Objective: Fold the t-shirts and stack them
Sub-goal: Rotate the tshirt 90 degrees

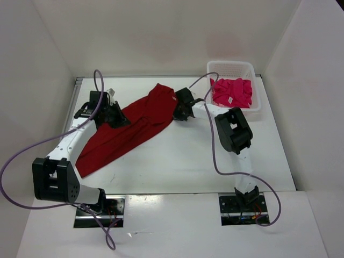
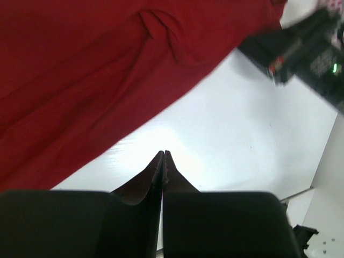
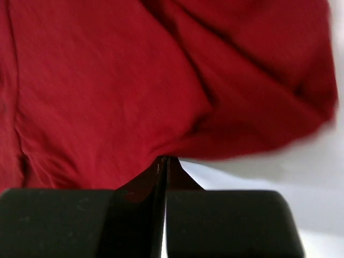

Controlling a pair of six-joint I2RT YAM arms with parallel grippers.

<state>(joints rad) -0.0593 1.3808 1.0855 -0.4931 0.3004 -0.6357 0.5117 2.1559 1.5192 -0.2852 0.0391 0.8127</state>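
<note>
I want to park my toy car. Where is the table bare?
Bare white table near the front, between the dark red cloth t-shirt and the right arm. Crowded at the back: that shirt, the right gripper, the white plastic lattice basket.

Plain dark red shirt [image 1: 129,126] mid-frame, no print. Upper right: white lattice basket [image 1: 257,72] w/ bright magenta-pink shirt [image 1: 232,92] inside, tiny white tag on it. Table [image 1: 188,161] white. Arms [image 1: 70,142] white w/ black joints, cables [image 1: 215,156] purple. Left gripper [image 2: 163,156] black, right gripper [image 3: 163,158] black too.
</note>
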